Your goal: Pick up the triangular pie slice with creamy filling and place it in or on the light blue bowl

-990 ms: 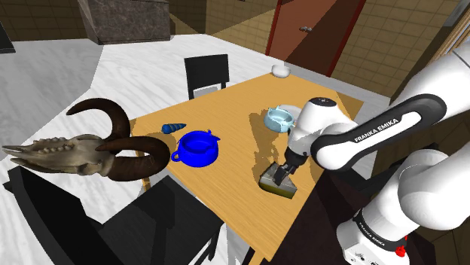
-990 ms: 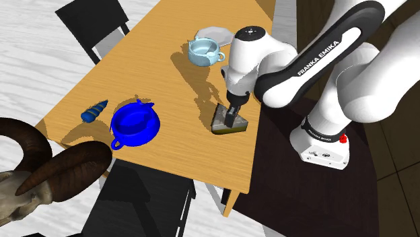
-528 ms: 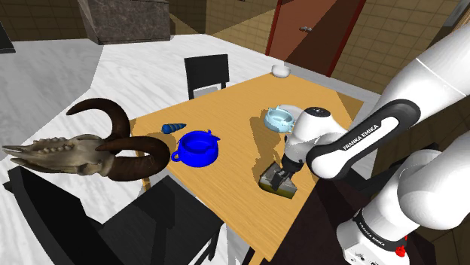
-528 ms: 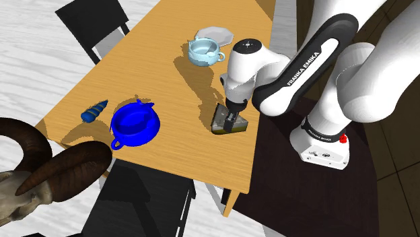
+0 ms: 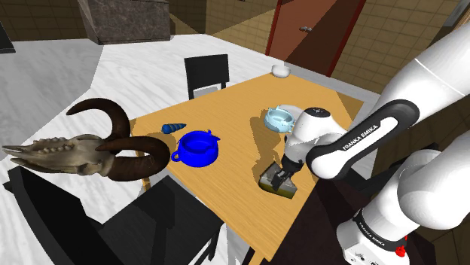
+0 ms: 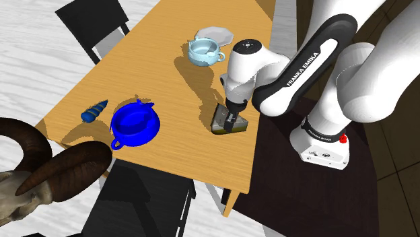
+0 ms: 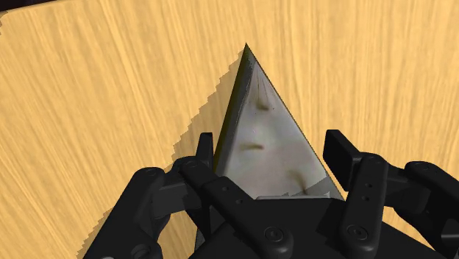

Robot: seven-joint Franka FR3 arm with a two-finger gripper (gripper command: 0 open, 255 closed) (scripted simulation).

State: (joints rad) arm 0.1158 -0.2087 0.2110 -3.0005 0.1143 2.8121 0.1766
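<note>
We see the jaws down over the pie slice (image 7: 261, 129), open and straddling its wide end. In the wrist view one black finger (image 7: 205, 149) sits right against the slice's dark crust side, while the other finger (image 7: 340, 151) stands just clear of the opposite side, with bare wood showing between. That view also gives us the slice's pale, creamy top narrowing to a point away from the hand.

From the shoulder view the arm's hand covers much of the slice (image 5: 272, 185), so we cannot judge that gap there. The second exterior view places the slice (image 6: 222, 125) flat on the tabletop (image 6: 155, 67), near the edge closest to the robot's stand. The light blue bowl (image 6: 204, 50) stands further along that same edge, well apart from the slice, and a deep blue bowl (image 6: 134, 122) sits toward the opposite edge.
</note>
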